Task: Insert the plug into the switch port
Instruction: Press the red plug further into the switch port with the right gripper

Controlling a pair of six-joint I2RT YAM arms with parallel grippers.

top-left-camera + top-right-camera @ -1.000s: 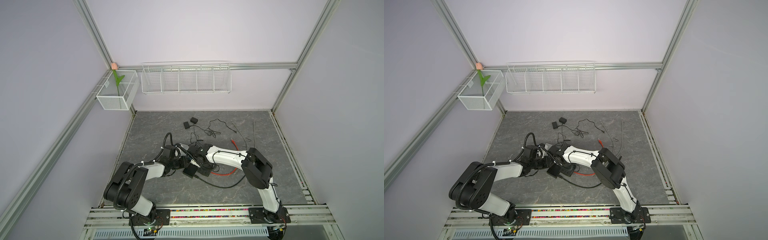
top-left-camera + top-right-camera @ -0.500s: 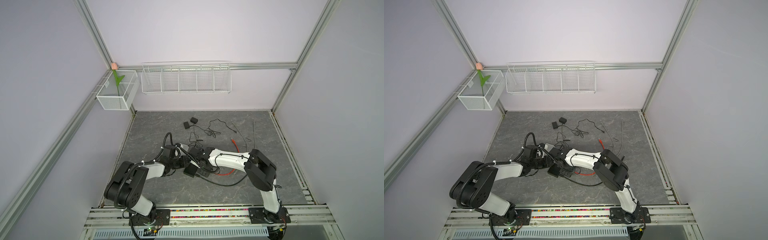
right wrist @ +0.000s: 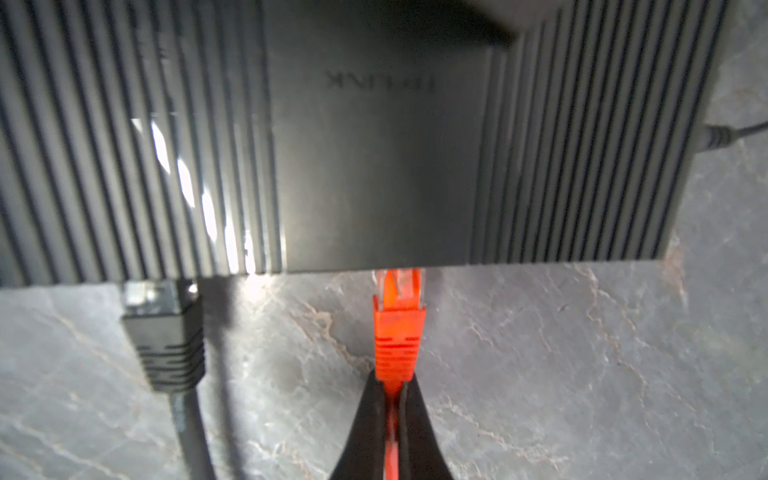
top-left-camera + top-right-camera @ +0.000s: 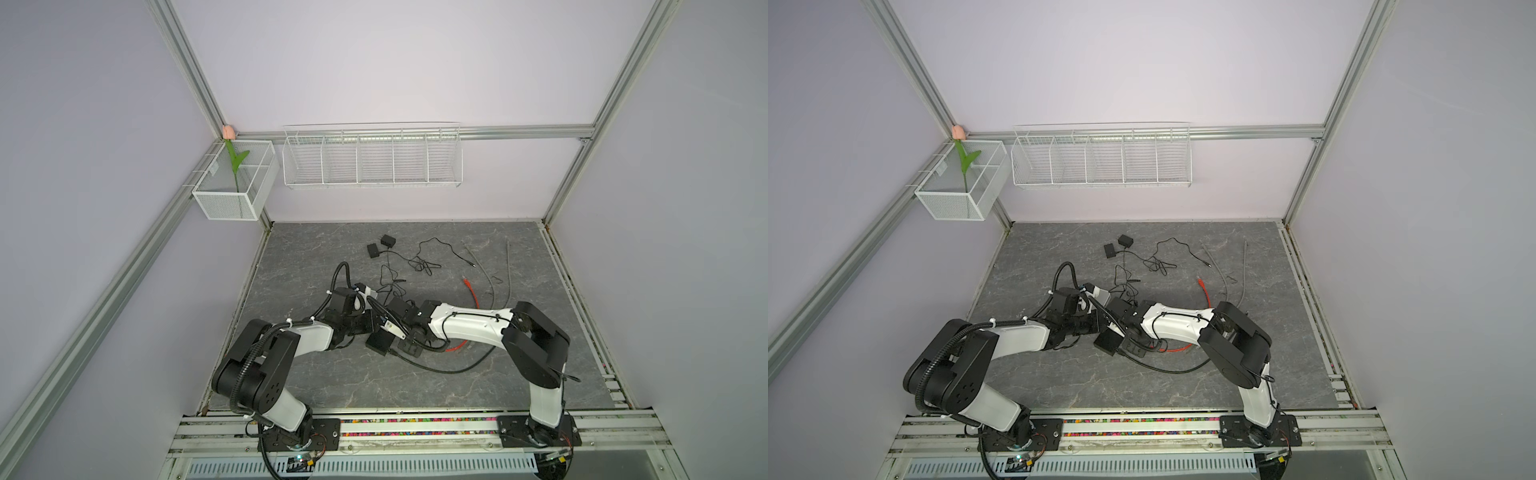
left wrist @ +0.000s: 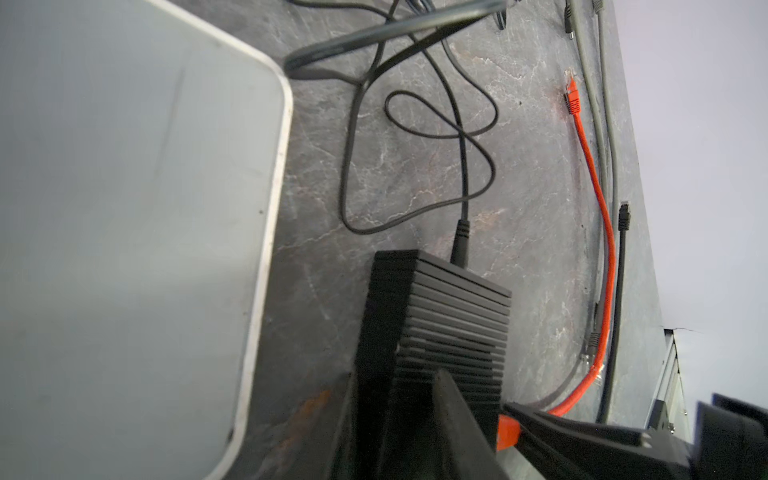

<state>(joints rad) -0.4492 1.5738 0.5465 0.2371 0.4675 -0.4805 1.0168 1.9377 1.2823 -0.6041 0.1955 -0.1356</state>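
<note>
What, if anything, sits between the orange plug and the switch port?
Nothing visible. The orange plug, held by the right gripper, has its tip at the switch edge; the black plug sits apart beside it.

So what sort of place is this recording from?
Probably a lab robot cell: plain walls on an aluminium frame, two arms mounted on a rail, and loose cables on a grey table.

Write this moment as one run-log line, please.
left tool: grips switch | right tool: shut on orange plug | plug tip: at switch edge, seating unclear
</note>
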